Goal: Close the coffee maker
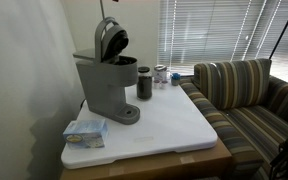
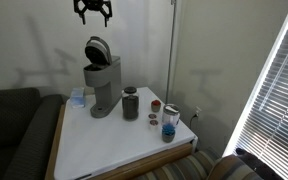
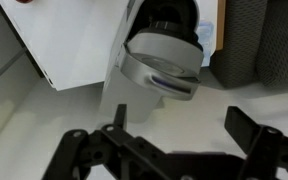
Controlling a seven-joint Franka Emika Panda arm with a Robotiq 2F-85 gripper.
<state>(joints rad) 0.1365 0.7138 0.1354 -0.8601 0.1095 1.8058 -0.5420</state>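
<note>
The grey coffee maker (image 1: 106, 85) stands on the white table (image 1: 174, 125), near its back edge. Its rounded, dark-lined lid (image 1: 111, 40) is tipped up and open. It shows in both exterior views (image 2: 102, 85). My gripper (image 2: 92, 10) hangs high above the machine, well clear of the lid. In the wrist view I look down on the raised lid (image 3: 162, 65) and the machine body. My gripper (image 3: 184, 125) is open and empty, with its two dark fingers spread wide.
A dark cylindrical jar (image 1: 144, 82) (image 2: 131, 103) stands beside the machine. Small jars (image 1: 161, 75) (image 2: 155, 105) and a blue cup (image 2: 169, 122) sit further along. A blue packet (image 1: 84, 130) lies at a table corner. A striped sofa (image 1: 249, 95) adjoins the table.
</note>
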